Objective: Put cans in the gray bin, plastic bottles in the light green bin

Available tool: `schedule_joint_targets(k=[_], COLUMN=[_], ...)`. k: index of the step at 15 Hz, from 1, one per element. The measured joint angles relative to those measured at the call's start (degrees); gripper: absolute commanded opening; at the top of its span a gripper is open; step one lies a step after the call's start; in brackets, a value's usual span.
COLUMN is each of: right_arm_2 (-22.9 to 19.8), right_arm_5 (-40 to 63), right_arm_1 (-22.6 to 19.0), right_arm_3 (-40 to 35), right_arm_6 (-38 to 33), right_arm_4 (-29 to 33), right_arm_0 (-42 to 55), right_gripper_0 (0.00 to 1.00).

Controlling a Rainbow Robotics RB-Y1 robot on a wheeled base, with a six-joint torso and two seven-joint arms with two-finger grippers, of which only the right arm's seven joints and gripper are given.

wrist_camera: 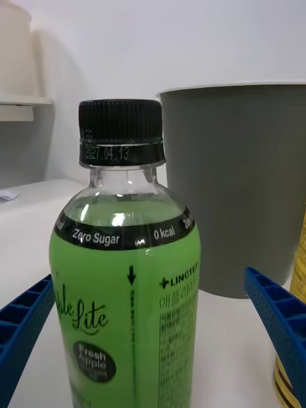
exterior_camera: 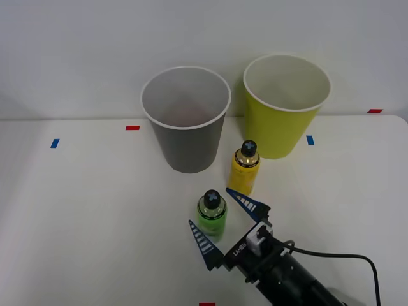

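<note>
Two bins stand at the back of the white desk [exterior_camera: 76,210]: one gray bin [exterior_camera: 186,121] and one light green bin [exterior_camera: 284,105], side by side with a narrow gap between them, the gray one on the robot's left. Two small bottles stand upright in front of them, both with black screw caps: one green bottle [exterior_camera: 211,215] and one yellow bottle [exterior_camera: 245,168]. The yellow bottle is nearer the bins, in front of the gap between them; the green bottle is closer to the robot and a little to the left of the yellow one, apart from it. Several small tape marks lie on the desk, two blue [exterior_camera: 55,143] and three red [exterior_camera: 132,127].

In the wrist view the green bottle [wrist_camera: 127,299] is cut off partway down its label, the gray bin [wrist_camera: 239,185] is cut off at one side, and of the yellow bottle only a thin strip at the picture's edge can be seen. The small print on the green label is too fine to read. From the front view, the far inner floor of each bin is hard to make out.

The right arm's tool [exterior_camera: 228,226] is spread wide, one blue ribbed finger [exterior_camera: 204,245] on each side of the green bottle. The fingers flank the bottle with a visible gap on both sides, so it pinches nothing.
</note>
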Motion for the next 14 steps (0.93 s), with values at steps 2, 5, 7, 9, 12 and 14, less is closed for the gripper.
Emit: schedule_joint_targets(k=[2, 5, 7, 9, 12, 14], right_arm_2=[0.09, 0.14, 0.15, 0.16, 0.13, 0.13], right_arm_5=[0.01, 0.01, 0.02, 0.21, 0.51, 0.71], right_arm_1=[0.12, 0.21, 0.45, 0.79, 1.21, 1.33], right_arm_3=[0.05, 0.06, 0.06, 0.06, 0.06, 0.06], right_arm_6=[0.24, 0.75, 0.84, 0.86, 1.23, 1.65], right_arm_4=[-0.02, 0.6, 1.27, 1.45, 1.45, 1.32], right_arm_0=[-0.22, -0.28, -0.28, -0.28, -0.28, -0.28], right_gripper_0=[1.0, 1.0, 1.0, 1.0, 0.26, 0.0])
